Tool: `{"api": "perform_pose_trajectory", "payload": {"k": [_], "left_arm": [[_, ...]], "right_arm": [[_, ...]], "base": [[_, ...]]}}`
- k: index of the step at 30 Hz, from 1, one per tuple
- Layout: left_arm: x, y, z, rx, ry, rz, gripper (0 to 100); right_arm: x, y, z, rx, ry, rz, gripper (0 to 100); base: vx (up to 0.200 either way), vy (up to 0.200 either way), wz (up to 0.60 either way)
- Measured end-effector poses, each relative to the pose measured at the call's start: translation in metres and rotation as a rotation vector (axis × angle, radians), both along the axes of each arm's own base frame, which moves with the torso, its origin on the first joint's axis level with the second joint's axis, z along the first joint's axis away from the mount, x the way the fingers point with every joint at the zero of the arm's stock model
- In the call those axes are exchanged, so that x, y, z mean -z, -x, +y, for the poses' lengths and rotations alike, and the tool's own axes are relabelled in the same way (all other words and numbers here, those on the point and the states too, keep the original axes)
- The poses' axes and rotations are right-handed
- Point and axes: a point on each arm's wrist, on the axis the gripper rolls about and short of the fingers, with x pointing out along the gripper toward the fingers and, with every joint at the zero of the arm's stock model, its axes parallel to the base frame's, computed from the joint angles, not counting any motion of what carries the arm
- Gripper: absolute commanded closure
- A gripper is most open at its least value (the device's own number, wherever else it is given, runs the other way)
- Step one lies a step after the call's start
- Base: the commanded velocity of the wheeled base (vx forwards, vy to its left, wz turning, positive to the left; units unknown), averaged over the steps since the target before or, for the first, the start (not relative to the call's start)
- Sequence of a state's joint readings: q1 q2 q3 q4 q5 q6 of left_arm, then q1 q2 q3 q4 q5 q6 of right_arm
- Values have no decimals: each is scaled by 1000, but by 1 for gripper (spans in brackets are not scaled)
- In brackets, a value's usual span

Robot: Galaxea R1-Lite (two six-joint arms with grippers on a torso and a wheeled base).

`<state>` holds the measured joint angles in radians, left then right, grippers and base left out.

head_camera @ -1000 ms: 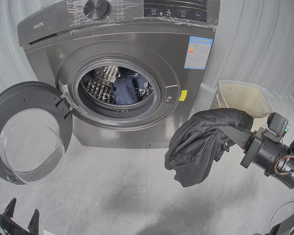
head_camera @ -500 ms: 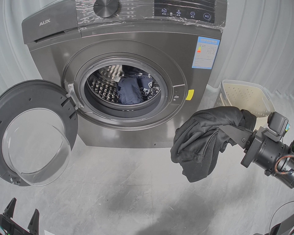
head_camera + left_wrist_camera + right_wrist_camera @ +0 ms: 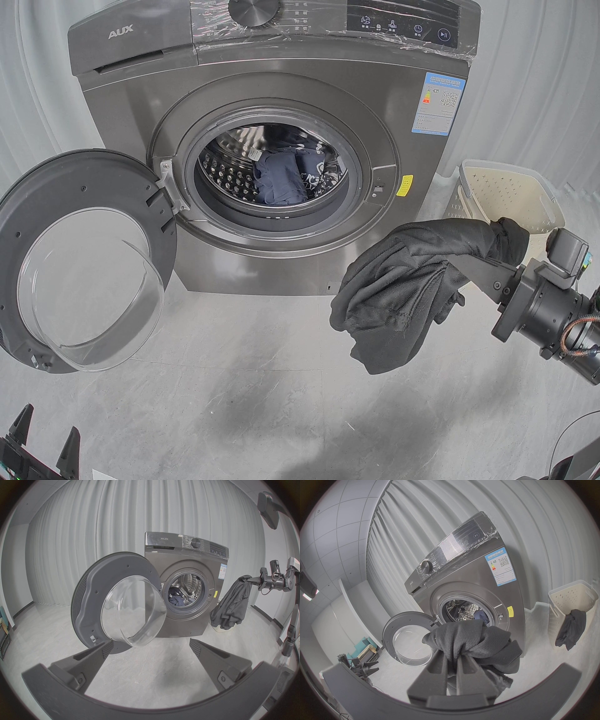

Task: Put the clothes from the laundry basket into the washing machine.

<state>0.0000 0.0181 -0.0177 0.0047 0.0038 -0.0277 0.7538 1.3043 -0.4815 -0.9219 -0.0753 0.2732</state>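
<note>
Midway: one garment aloft, the drum open and waiting.
Blue clothes already lie inside the washing machine, whose door stands swung wide on the robot's left. The right arm's jaws are pinched shut on a dark garment, which hangs clear of the floor just in front of the laundry basket, off to the right of the drum opening (not yet at its mouth). Another dark piece drapes over the basket's rim, so at least one more trip looks due. The left arm's jaws sit low, spread wide and empty.
</note>
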Motion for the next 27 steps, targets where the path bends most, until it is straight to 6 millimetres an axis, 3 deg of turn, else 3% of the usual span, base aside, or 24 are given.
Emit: {"api": "perform_pose_trajectory", "payload": {"k": [2,17,27], "left_arm": [[0,0,0,0,0,0,0],[0,0,0,0,-3,-1,0],[0,0,0,-7,-31,-3,0]], "right_arm": [[1,0,0,-1,-1,4,100],[0,0,0,0,-5,5,100],[-3,-2,7,-25,-14,2,100]], "base": [[0,0,0],[0,200,0],[0,0,0]]}}
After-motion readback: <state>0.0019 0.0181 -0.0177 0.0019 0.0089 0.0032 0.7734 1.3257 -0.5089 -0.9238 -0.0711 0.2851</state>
